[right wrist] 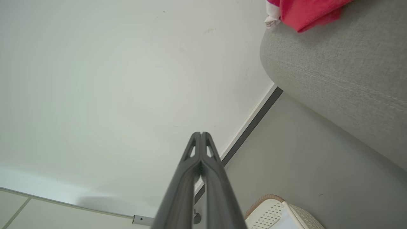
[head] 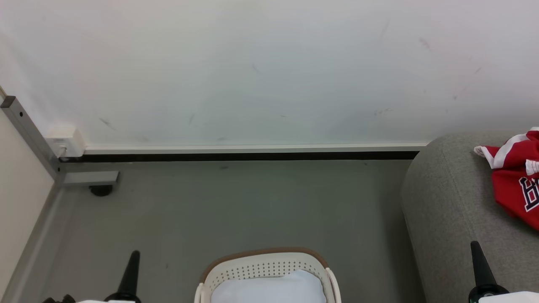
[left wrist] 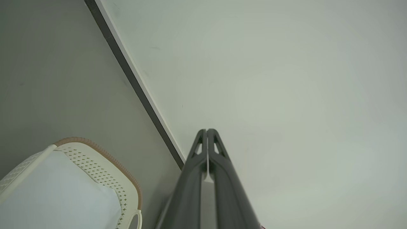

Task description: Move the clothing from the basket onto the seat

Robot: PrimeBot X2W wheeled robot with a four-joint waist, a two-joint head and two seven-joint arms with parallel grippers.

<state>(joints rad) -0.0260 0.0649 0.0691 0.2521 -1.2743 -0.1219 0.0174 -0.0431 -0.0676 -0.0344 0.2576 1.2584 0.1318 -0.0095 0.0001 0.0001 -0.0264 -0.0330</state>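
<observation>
The cream basket point(head: 265, 263) with a brown rim stands on the floor at the bottom centre of the head view, and a plain white pad point(head: 269, 288) lies in it. On the grey sofa point(head: 450, 198) at the right lies red clothing point(head: 516, 176) with white stripes and dark lettering. My left gripper point(head: 134, 255) rises at the lower left, shut and holding nothing. My right gripper point(head: 476, 246) rises at the lower right in front of the sofa, also shut and holding nothing. The left wrist view shows the basket point(left wrist: 101, 165) to its left. The right wrist view shows the red clothing point(right wrist: 305, 11) on the sofa point(right wrist: 343, 76).
A white wall point(head: 252, 71) with a dark baseboard runs across the back. A grey metal frame point(head: 29, 134) with a foot stands at the left against a pale panel. Grey floor point(head: 236, 206) lies between the basket and the wall.
</observation>
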